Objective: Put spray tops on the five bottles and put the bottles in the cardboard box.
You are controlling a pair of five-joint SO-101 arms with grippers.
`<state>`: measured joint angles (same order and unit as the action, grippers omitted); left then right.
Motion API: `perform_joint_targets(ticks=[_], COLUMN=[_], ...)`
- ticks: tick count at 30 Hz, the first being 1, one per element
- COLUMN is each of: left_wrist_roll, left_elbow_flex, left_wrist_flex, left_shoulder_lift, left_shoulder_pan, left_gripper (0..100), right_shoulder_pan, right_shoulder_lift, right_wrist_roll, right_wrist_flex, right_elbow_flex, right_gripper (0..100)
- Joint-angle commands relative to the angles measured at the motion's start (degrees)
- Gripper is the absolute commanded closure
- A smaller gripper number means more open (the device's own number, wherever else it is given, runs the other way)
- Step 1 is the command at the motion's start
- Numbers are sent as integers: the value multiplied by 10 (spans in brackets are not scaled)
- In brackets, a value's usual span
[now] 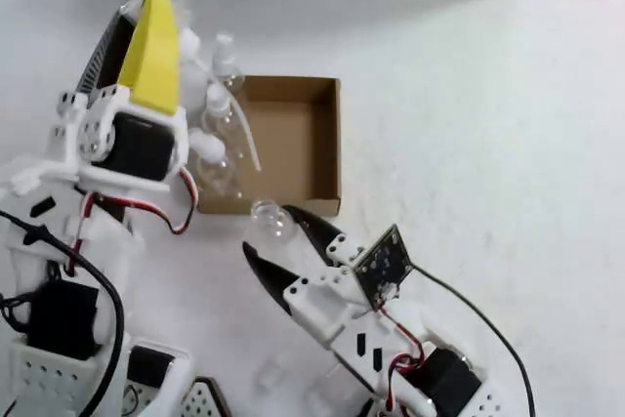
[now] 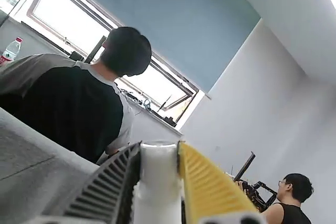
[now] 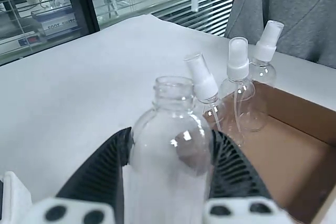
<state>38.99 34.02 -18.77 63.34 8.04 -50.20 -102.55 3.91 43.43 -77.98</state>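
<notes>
So, lower middle of the high view, the right gripper (image 1: 268, 229) is pinching an uncapped bottle (image 1: 274, 214), upright just beside the cardboard box's (image 1: 298, 144) lower wall. Three capped bottles (image 1: 221, 116) stand at its left side. Upper left, the left gripper (image 1: 145, 4) is clamped on a white spray top (image 2: 157, 177).

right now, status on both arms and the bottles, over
Left gripper raised, fingers shut on white spray top. Right gripper shut on uncapped bottle beside cardboard box. Three capped bottles in box. Nothing over the bottle's mouth.
</notes>
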Motion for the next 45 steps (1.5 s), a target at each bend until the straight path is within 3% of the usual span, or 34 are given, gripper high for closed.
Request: perform_joint_targets(ticks=[1,13,27,38,42,45], left_wrist_roll=[-7,-7,-7,-5,25,16], left_elbow_flex=[26,116,122,223,229,234], left_wrist_flex=[18,14,-14,11,-8,-69], left_shoulder_lift=[2,144,147,157,196,241], left_shoulder_pan=[11,24,24,28,46,89], left_gripper=[979,979,979,979,979,979], right_shoulder_pan=[-2,-2,-2,-2,-1,-1], right_shoulder_lift=[-3,-3,-3,-3,-3,-3], right_wrist_roll=[2,2,2,2,2,2], right_wrist_flex=[-7,-8,-10,-11,-11,-11], right_elbow_flex=[4,0,-4,-4,-4,-4], right_gripper=[982,982,982,982,982,982])
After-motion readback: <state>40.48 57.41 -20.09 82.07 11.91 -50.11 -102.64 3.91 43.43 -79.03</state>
